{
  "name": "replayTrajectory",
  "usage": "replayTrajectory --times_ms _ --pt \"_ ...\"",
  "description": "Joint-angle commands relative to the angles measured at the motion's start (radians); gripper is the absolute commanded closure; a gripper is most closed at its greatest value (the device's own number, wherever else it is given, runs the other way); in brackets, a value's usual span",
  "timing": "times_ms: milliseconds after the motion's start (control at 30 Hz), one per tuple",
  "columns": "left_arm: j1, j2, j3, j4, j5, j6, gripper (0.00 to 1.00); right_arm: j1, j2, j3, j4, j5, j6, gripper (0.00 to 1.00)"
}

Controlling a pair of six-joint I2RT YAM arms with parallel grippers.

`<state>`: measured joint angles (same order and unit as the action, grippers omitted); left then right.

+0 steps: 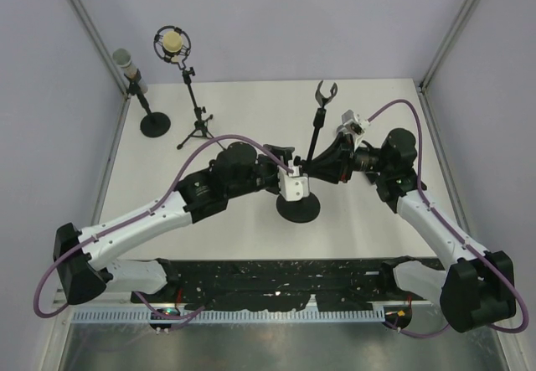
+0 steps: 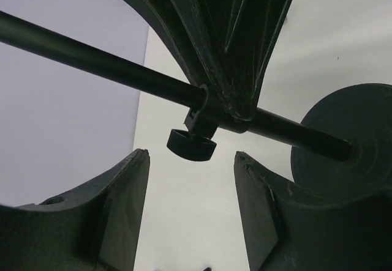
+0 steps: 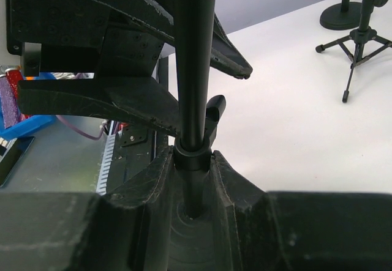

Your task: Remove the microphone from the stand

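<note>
Microphones show only at the far left rear of the desk (image 1: 377, 120). A grey microphone (image 1: 124, 59) stands nearly upright in the clip of a round-base stand (image 1: 155, 124). Just beside it, a pale microphone (image 1: 172, 43) sits in a ring mount on a tripod stand (image 1: 195, 111). Both are well apart from our arms. Nearer to us is a third stand with its round base (image 1: 298, 208) at the desk's middle. Its pole (image 1: 316, 136) leans up and away toward the rear, and its clip (image 1: 326, 93) carries nothing that we can see. Our right end effector (image 3: 193, 179) is clamped tight on that pole, well above the base. Our left end effector (image 2: 191, 161) sits with its jaws apart on either side of the small adjustment knob (image 2: 191, 144) under the pole, touching nothing. As we judge it, the coming move turns on direction. Any microphone left to lift lies up and to the left of both end effectors, with its long axis close to vertical. It would have to come out of its clip along that axis. Our left arm is plainly the nearer one and has free jaws, while the right is occupied with the empty stand. We cannot tell from these views which of the two mounted microphones is meant.
</note>
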<state>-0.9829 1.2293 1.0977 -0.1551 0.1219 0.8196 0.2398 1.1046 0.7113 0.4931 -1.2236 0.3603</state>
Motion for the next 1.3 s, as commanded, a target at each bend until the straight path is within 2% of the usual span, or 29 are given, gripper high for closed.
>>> replayTrajectory --times_ms 0,300,467,667,1000,1267 --pt "-0.025 0.021 0.068 -0.026 -0.051 0.007 0.41 -0.002 -0.045 0.016 0.073 0.012 -0.003 0.94" --pt "-0.059 0.053 0.036 0.015 -0.113 0.067 0.39 -0.002 -0.058 0.004 0.076 0.007 -0.006 0.94" --pt "-0.063 0.055 0.045 -0.023 -0.067 0.066 0.46 -0.004 -0.052 0.004 0.068 0.007 -0.015 0.95" --pt "-0.063 0.058 0.068 -0.121 0.033 0.069 0.47 -0.004 -0.051 0.007 0.058 0.006 -0.026 0.94" --pt "-0.063 0.087 0.105 -0.192 0.114 0.043 0.38 -0.002 -0.068 0.005 0.056 -0.014 -0.023 0.94" --pt "-0.066 0.108 0.119 -0.236 0.168 0.024 0.37 -0.002 -0.075 0.005 0.107 -0.022 0.026 0.94"
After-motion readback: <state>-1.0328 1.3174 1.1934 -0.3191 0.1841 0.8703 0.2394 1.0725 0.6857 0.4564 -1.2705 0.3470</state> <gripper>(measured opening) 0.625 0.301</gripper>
